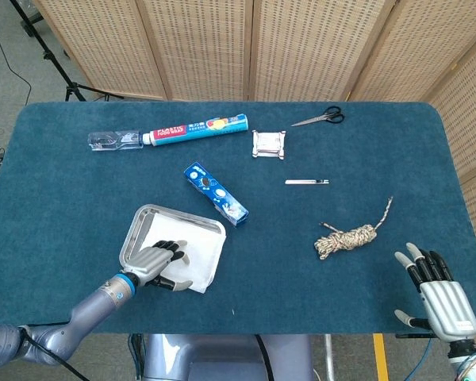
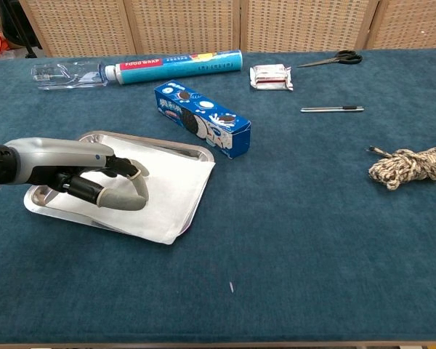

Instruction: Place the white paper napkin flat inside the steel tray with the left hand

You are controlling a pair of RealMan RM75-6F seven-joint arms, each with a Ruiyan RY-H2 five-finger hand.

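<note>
The steel tray [image 1: 154,210] [image 2: 134,137] lies on the blue cloth at the near left. The white paper napkin [image 1: 204,252] [image 2: 173,187] is spread over it, and its right and near edges overhang the tray's rim onto the cloth. My left hand [image 1: 160,260] [image 2: 86,173] lies palm down on the napkin inside the tray, fingers curved with their tips touching the paper and nothing gripped. My right hand [image 1: 438,298] hovers at the near right edge of the table, fingers spread and empty; the chest view does not show it.
A blue cookie box [image 1: 216,194] [image 2: 203,118] lies just beyond the tray's far right corner. Further back are a food wrap box [image 1: 194,128], a clear bottle [image 1: 111,140], a small packet [image 1: 269,144], scissors [image 1: 319,118] and a pen [image 1: 307,182]. A rope bundle [image 1: 349,238] lies right.
</note>
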